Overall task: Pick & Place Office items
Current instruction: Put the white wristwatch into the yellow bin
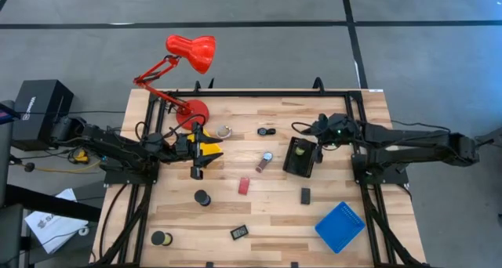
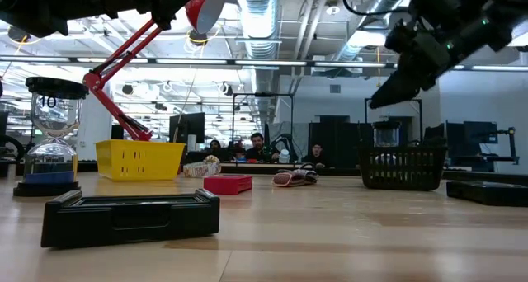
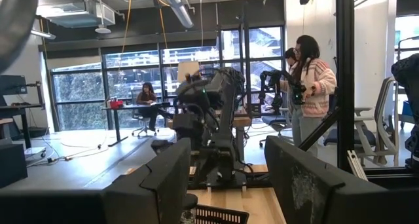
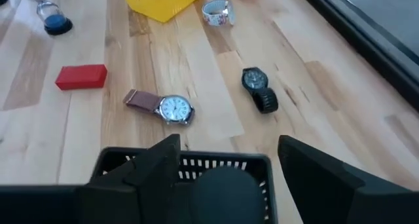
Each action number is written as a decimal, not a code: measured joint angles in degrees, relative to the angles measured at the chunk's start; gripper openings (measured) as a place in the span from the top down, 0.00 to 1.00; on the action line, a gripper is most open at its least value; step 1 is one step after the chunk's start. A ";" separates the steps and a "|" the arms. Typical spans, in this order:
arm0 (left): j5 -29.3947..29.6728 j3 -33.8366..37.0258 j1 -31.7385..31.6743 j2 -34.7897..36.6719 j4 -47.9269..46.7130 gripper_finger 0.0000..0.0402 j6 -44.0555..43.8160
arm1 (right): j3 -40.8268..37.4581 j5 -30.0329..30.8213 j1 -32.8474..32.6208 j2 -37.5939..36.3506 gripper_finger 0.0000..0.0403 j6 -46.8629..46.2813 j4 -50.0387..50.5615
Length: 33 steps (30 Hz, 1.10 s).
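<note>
The right gripper (image 4: pixel 226 168) hangs with jaws open over the black basket (image 4: pixel 196 164), at three o'clock on the tabletop (image 1: pixel 274 213). The watch (image 4: pixel 162 106) beside it looks light; pinch its floppy strap. The left gripper (image 1: pixel 198 146), at nine, holds its jaws apart over the yellow tray (image 1: pixel 210 149).

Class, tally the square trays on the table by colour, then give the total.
yellow tray: 1
black tray: 1
blue tray: 1
Total: 3
</note>
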State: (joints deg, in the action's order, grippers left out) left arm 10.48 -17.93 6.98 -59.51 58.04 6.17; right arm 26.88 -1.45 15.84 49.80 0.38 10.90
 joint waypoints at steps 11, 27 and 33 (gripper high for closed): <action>-0.01 0.00 0.01 0.00 0.06 0.53 0.00 | 7.89 1.31 0.00 0.00 0.38 -0.83 6.72; 1.12 0.00 0.02 -0.01 0.07 0.53 -4.29 | 7.89 1.29 -2.16 0.00 0.38 14.47 8.01; 4.98 0.00 0.00 -0.02 0.00 0.53 -8.15 | 7.89 1.27 -0.38 -1.84 0.38 17.91 12.01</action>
State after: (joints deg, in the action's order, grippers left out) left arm 15.46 -17.93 6.98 -59.53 58.04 -1.98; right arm 34.76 -0.18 15.45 47.96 18.29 22.91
